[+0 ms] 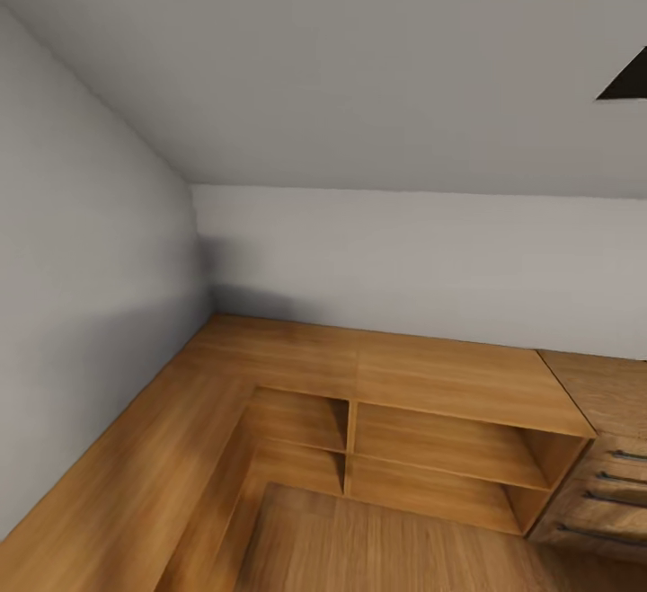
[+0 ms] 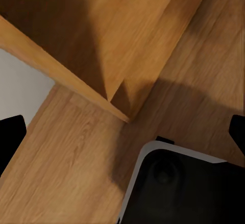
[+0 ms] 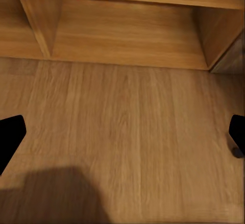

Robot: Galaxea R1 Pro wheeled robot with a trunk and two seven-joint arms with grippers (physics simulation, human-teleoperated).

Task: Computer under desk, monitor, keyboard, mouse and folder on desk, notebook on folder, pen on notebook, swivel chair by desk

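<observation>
Head view: I'm facing a corner shelf (image 1: pixel 440 435), no task things. Both pincers (image 2: pixel 122 132) (image 3: pixel 122 132) are showing fingers apart, holding nothing. Risk: base (image 2: pixel 184 188) bumping the shelf.

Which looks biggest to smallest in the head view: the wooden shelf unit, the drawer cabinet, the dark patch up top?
1. Light wooden shelf unit
2. Darker wooden drawer cabinet with metal handles, cut off by the frame
3. Dark triangular patch, also cut off

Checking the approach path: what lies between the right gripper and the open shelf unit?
Bare wood floor between right gripper and shelf unit, right wrist view.
</observation>
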